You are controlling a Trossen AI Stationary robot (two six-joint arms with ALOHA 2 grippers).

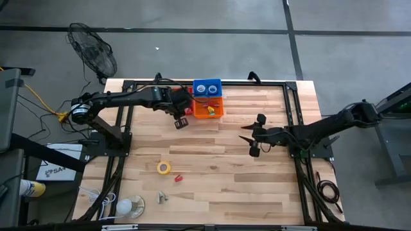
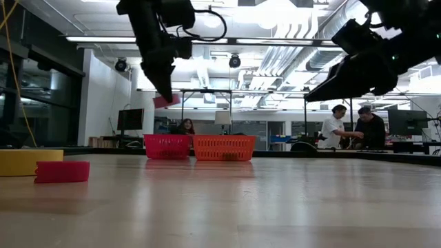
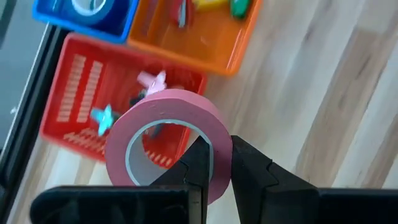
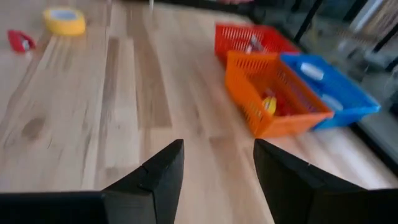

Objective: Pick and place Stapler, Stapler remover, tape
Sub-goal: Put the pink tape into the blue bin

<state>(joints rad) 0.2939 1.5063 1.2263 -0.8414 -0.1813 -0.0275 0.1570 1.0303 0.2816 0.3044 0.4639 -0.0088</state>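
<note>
Three baskets stand side by side in the upper middle of the high view: one red basket (image 3: 81, 99), one orange basket (image 4: 273, 93) and one blue basket (image 1: 207, 86). Four rolls of tape are visible: a pink tape roll (image 3: 165, 140), a yellow tape roll (image 1: 164, 168) and two blue ones in the blue basket, and near the yellow one lies one small red object (image 1: 178, 177), which may be the staple remover, but I cannot tell for sure. In the left wrist view the left gripper (image 3: 222, 165) has its jaws pressed on the wall of the pink roll, one finger inside the ring and one outside, and the roll hangs above the red basket, at the lower centre of that frame. In the low view this roll shows in the upper left, well above the table. The right gripper (image 4: 217, 168) hovers over bare wood at the right centre of the high view, its jaws are spread and nothing is between them; the yellow roll lies far from it, in the lower left part of the table. The table (image 1: 257, 186) is made of light wooden planks. Behind it the low view shows a big hall with ceiling lamps, and two people (image 2: 355, 127) at the right.
</note>
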